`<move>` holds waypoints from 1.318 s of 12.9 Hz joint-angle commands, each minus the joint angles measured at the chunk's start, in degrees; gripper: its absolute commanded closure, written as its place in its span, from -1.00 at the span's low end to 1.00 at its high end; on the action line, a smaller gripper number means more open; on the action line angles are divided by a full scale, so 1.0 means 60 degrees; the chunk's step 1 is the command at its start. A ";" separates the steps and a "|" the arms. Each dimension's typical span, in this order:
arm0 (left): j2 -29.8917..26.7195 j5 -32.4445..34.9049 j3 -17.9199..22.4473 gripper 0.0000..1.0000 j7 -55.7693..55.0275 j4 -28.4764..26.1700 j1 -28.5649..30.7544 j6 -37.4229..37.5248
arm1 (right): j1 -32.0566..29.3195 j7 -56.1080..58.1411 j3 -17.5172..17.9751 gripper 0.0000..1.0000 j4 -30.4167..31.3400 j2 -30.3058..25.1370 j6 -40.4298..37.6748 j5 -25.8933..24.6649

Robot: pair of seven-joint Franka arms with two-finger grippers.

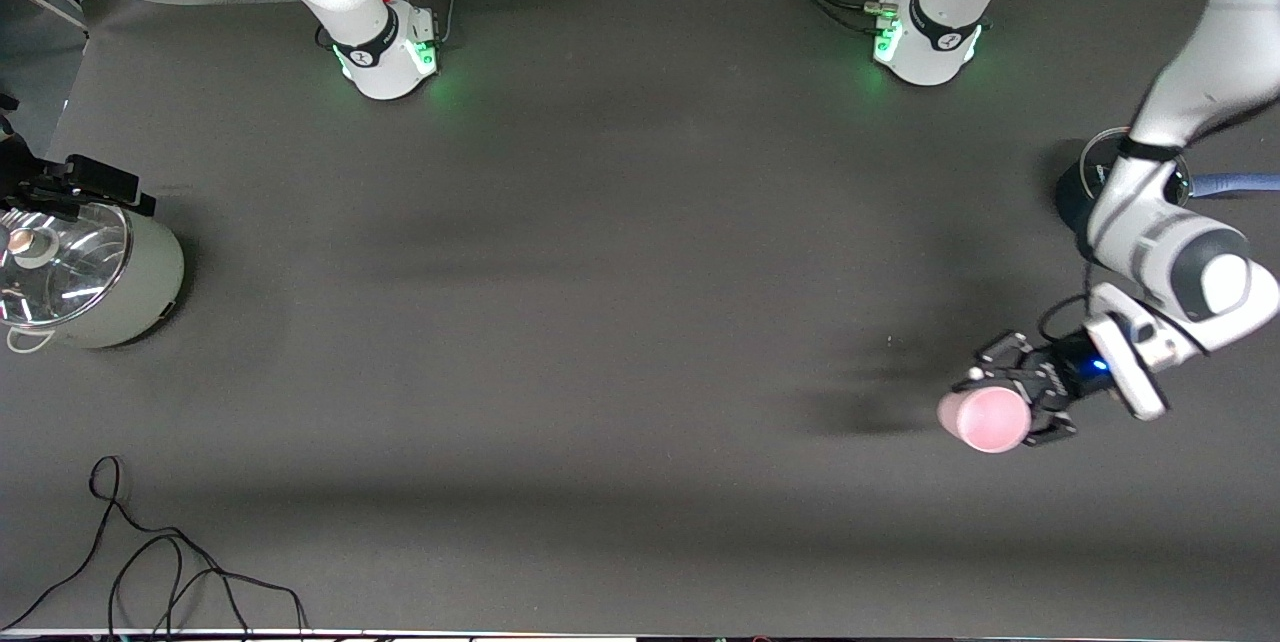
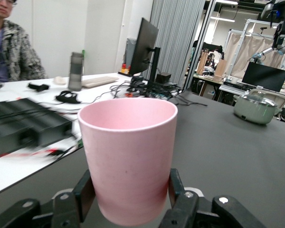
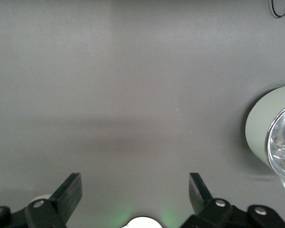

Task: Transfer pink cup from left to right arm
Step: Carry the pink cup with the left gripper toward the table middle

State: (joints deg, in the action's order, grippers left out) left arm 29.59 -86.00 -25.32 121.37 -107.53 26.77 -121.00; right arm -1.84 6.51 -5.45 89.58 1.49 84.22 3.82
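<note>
The pink cup [image 1: 983, 419] is held in my left gripper [image 1: 1005, 409], above the table near the left arm's end; its shadow lies on the mat beside it. In the left wrist view the cup [image 2: 128, 152] fills the middle, and the black fingers [image 2: 85, 192] of the left gripper [image 2: 130, 194] press its lower sides. My right gripper [image 3: 135, 190] is open and empty over bare mat. It shows at the left edge of the front view, where the right arm's base [image 1: 385, 47] and lower link also appear.
A grey-green pot with a glass lid [image 1: 90, 272] stands at the right arm's end and shows in the right wrist view [image 3: 268, 137]. A dark round vessel [image 1: 1075, 187] with a blue handle [image 1: 1235, 184] sits under the left arm. A black cable [image 1: 150, 562] lies by the near edge.
</note>
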 commanded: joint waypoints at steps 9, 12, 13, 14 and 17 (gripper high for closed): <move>-0.2617 -0.2892 -0.4715 0.33 0.0193 -0.1695 -0.1089 -0.4588 | 0.1548 -0.6304 0.0190 -0.92 -0.2285 0.0789 0.0040 0.1165; -0.2150 -0.2982 -0.4715 0.34 -0.0305 -0.0612 -0.1954 -0.5773 | 0.2340 -0.9366 0.0190 -0.99 -0.2816 0.1435 0.0711 0.1823; -0.2148 -0.2967 -0.4700 0.34 -0.0654 -0.0406 -0.2087 -0.5936 | 0.2677 -1.0000 0.0190 -0.99 -0.2816 0.1509 0.1033 0.1810; -0.2148 -0.2952 -0.4715 0.34 -0.0730 -0.0389 -0.2088 -0.5981 | 0.2912 -1.0194 0.0176 -0.99 -0.2714 0.1510 0.1210 0.1781; -0.2148 -0.2967 -0.4700 0.34 -0.0745 -0.0389 -0.2088 -0.5996 | 0.2900 -1.0079 0.0117 -0.99 -0.2274 0.1392 0.1138 0.1707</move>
State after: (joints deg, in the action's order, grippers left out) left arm 15.87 -102.84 -54.12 117.05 -110.99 15.26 -156.00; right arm 15.62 -53.01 -3.80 75.75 10.12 91.22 13.24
